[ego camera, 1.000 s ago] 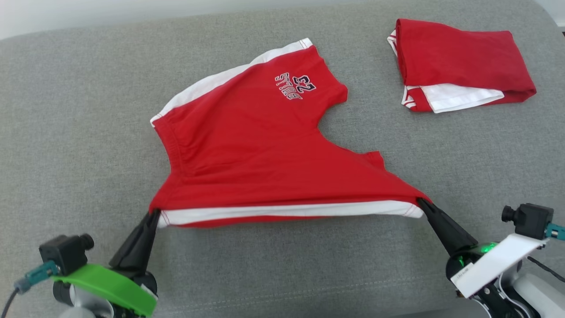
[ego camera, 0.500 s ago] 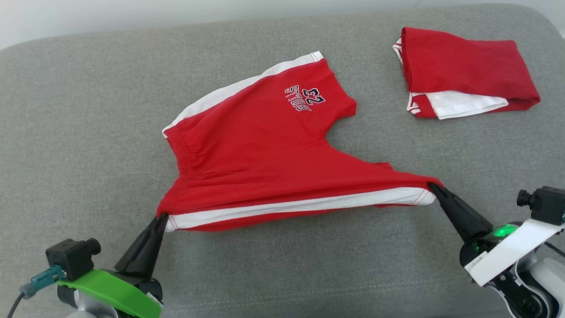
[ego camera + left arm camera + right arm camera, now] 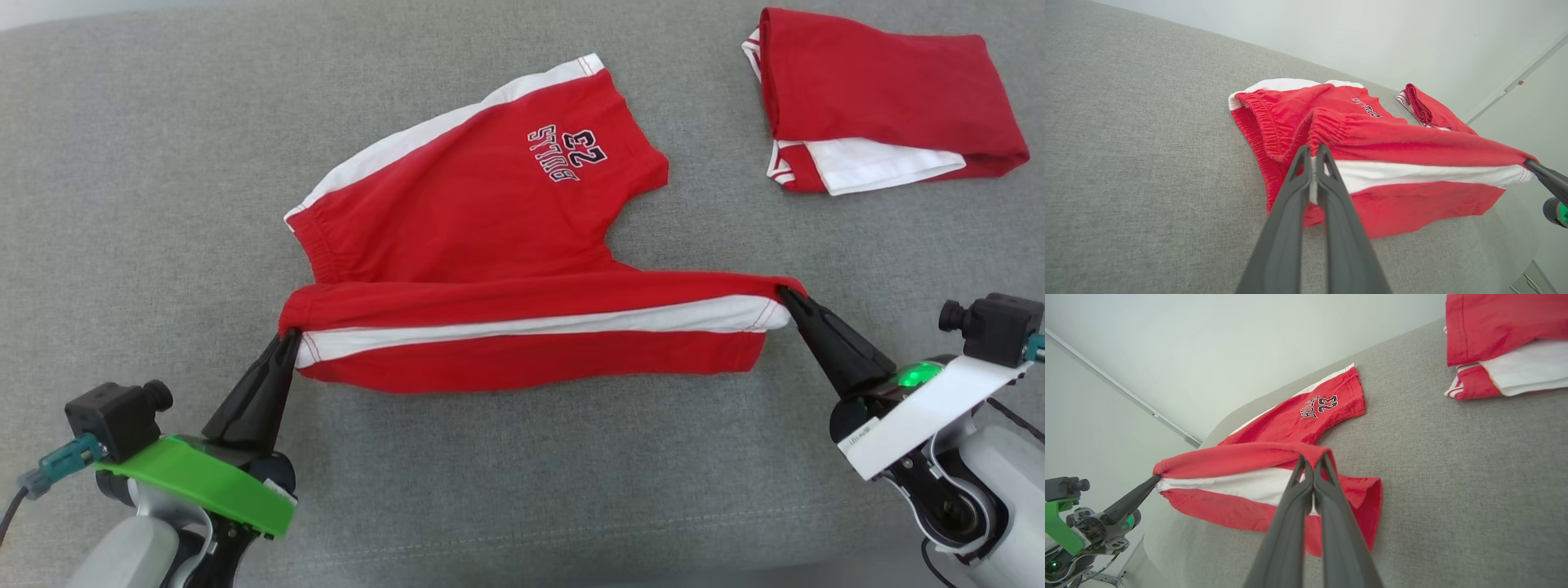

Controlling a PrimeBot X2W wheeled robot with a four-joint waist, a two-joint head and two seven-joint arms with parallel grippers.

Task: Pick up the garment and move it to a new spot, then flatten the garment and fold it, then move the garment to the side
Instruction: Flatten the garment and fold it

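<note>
**Fold in progress, as seen standing beside the robot.** The red shorts (image 3: 490, 212) lie at the centre of the head view on the grey cushion (image 3: 163, 163). The far leg, with its "BULLS 23" print (image 3: 567, 153), rests flat toward the upper centre. The near leg is raised and stretched into a taut band across the middle of the frame, its white side stripe (image 3: 531, 327) facing the viewer.

The left gripper (image 3: 287, 336), at lower left, is clenched on the waistband end of that band. The right gripper (image 3: 786, 294), right of centre, is clenched on the hem corner. Both wrist views show the 2 fingers of each pinched together on cloth. A 2nd red garment (image 3: 882, 90), already folded, sits at the upper right, well apart from the work.

**Judged step:** laying the lifted half over the flat half. To do it well:
- The 2 grippers should travel together toward the top of the frame at equal height, with just enough tension that the band does not sag.
- They should lower until the lifted stripe meets the far white stripe (image 3: 441, 135) edge to edge.
- Release should come only once the cloth rests on the layer beneath.

Uneven travel would skew the fold, and excess pull could drag the flat leg across the cushion.
</note>
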